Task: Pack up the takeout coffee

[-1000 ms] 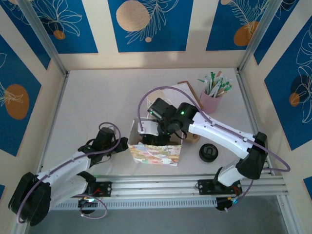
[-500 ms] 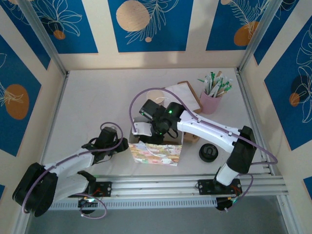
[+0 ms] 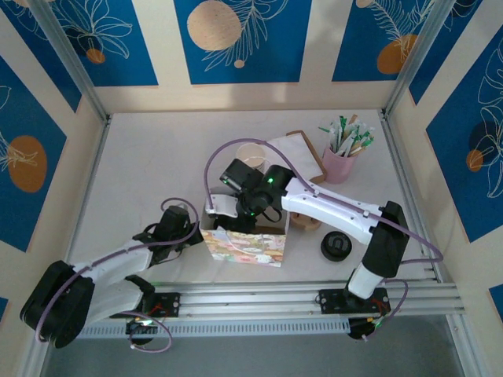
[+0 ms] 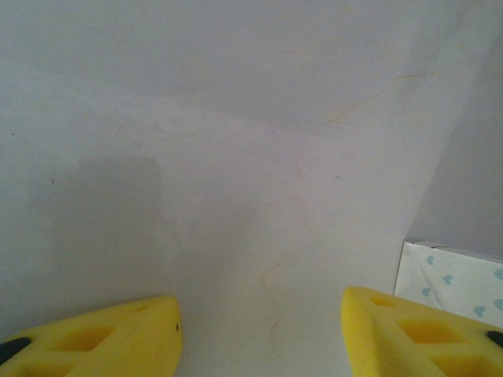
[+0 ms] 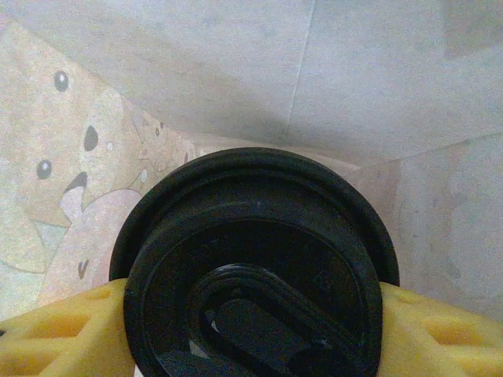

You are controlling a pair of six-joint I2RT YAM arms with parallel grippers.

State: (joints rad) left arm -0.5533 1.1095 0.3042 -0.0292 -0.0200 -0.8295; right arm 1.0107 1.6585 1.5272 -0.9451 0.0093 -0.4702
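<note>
— Black plastic lid on what I take to be a paper body: your coffee cup [image 5: 255,267] is clenched between the right jaws, at the mouth of the paper bag [image 3: 245,245] near the counter's [image 3: 149,165] six o'clock edge.
— How will it handle?
— Light but soft, I'd judge. The wall would dent under a hard squeeze, and the lid could pop or leak if you tip it. Your hold at the lid's three and nine o'clock sides looks like the stiffest place, so carry it upright.
— What's in your way?
— The bag itself. Its printed wall stands close at the cup's nine o'clock, and thin paper can fold inward and catch the base. I cannot tell how deep the cup sits.
— And the left jaws?
— Released and holding nothing, with bare counter between them, just beside the bag's nine o'clock corner. Well apart from the bag are the pink cup [image 3: 339,161] of straws at two o'clock and a black round thing [image 3: 335,247] at three o'clock.
</note>
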